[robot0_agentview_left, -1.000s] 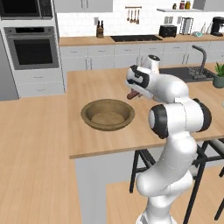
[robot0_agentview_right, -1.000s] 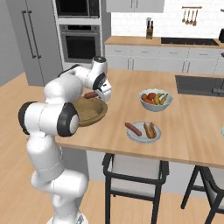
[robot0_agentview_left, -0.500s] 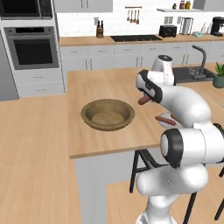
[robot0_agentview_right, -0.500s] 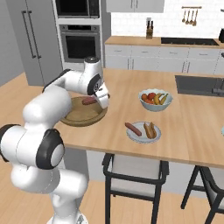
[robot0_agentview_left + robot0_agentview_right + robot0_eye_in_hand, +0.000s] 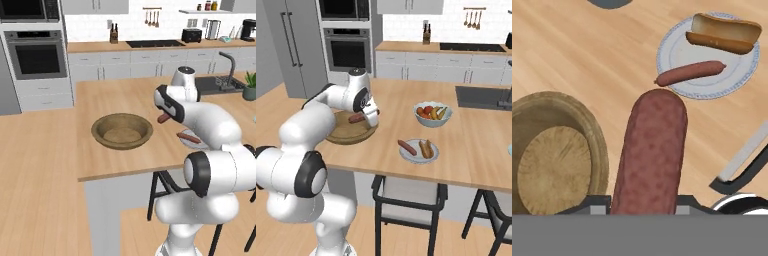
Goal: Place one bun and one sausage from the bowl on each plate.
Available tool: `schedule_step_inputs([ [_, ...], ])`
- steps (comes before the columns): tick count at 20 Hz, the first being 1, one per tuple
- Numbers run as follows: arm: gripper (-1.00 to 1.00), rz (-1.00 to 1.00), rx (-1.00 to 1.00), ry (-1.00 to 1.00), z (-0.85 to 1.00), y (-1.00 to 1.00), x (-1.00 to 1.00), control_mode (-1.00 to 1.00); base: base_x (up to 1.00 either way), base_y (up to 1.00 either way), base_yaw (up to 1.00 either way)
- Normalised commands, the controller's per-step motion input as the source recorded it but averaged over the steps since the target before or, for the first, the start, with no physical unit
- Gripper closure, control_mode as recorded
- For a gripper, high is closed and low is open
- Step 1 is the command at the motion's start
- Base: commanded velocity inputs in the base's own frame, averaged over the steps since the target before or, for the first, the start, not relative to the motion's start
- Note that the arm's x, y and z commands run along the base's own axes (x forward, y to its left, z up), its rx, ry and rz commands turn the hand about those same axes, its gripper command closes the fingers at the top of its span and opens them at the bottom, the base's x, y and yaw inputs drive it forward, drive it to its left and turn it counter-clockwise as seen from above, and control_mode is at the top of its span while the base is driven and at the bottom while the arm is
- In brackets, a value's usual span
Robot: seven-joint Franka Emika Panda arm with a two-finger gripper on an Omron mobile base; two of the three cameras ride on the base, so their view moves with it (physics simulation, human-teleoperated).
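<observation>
Gripper (image 5: pixel 370 116) is clamped on a sausage (image 5: pixel 651 155); in the hand view the sausage fills the space between the finger tips and sticks out past them. From the right base view it hangs above the counter at the wooden bowl's (image 5: pixel 122 131) rim, on the side toward the plate.

The bowl sits near the counter's front edge, inside looks bare in the left base and hand views. Hand view shows its rim just beside the held sausage.

Pale plate (image 5: pixel 419 151) sits further along the counter, near the front edge, carrying a second sausage (image 5: pixel 690 73) and a bun (image 5: pixel 724 33), lying side by side, apart. Bare wood (image 5: pixel 386 145) between bowl and plate, nothing standing in that gap.

Fruit bowl (image 5: pixel 432 114) is behind the plate, toward the sink (image 5: pixel 482 96), apart from both. A sliver of light blue at the right base view's right border (image 5: pixel 510 150), too cropped to tell what it is.

Stool frame (image 5: pixel 406 200) is below the counter edge under the plate.
</observation>
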Motion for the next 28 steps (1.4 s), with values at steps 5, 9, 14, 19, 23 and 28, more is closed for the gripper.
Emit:
schedule_step_inputs([
  [5,1.00,0.00,0.00,0.00,0.00,0.00,0.00,1.00,0.00,-0.98,0.00],
  [9,1.00,0.00,0.00,0.00,0.00,0.00,0.00,1.00,0.00,-1.00,0.00],
  [14,1.00,0.00,0.00,0.00,0.00,0.00,0.00,1.00,0.00,-1.00,0.00],
  [19,1.00,0.00,0.00,0.00,0.00,0.00,0.00,1.00,0.00,-1.00,0.00],
  [23,1.00,0.00,0.00,0.00,0.00,0.00,0.00,1.00,0.00,-1.00,0.00],
  [28,1.00,0.01,0.05,0.00,0.00,-0.30,0.01,-1.00,0.00,-0.52,0.00],
])
